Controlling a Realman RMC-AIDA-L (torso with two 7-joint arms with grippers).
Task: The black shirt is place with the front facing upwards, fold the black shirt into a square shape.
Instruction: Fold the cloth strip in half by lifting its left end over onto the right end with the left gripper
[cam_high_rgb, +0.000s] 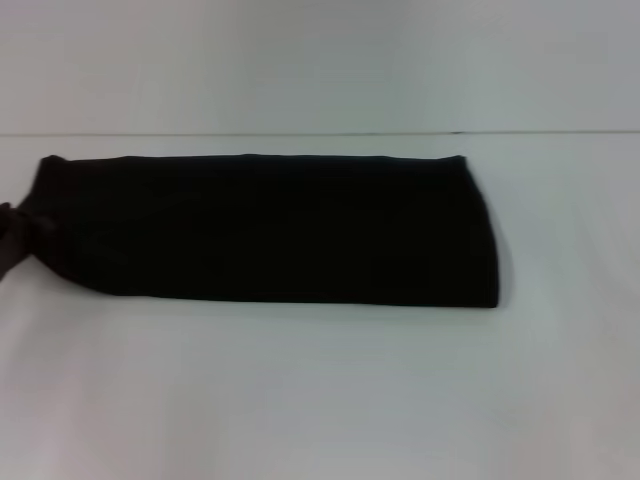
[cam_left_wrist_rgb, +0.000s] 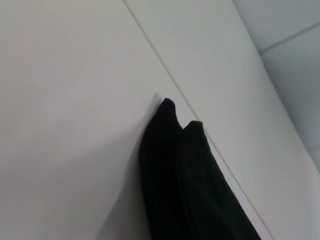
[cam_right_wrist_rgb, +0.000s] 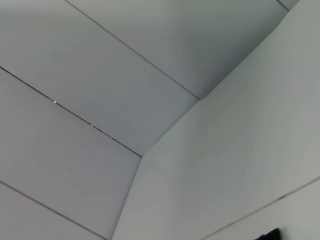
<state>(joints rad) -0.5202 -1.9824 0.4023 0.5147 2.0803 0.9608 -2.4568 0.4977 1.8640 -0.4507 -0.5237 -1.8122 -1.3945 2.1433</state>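
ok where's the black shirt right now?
Head view: the black shirt lies folded into a long band across the white table, its robot-left end at the left gripper.

Left pincer (cam_high_rgb: 10, 240) edge-cropped, blurred

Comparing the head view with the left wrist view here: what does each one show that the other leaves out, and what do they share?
Only the head view shows the whole black cloth shirt, folded into a long band lying across the white table, with the left gripper at the band's left end, at the picture's edge. The right gripper is out of sight there.

Only the left wrist view shows, close up, two pointed corners of the shirt side by side.

Both show the shirt on the white table, beside a thin dark seam line, with no lettering visible.
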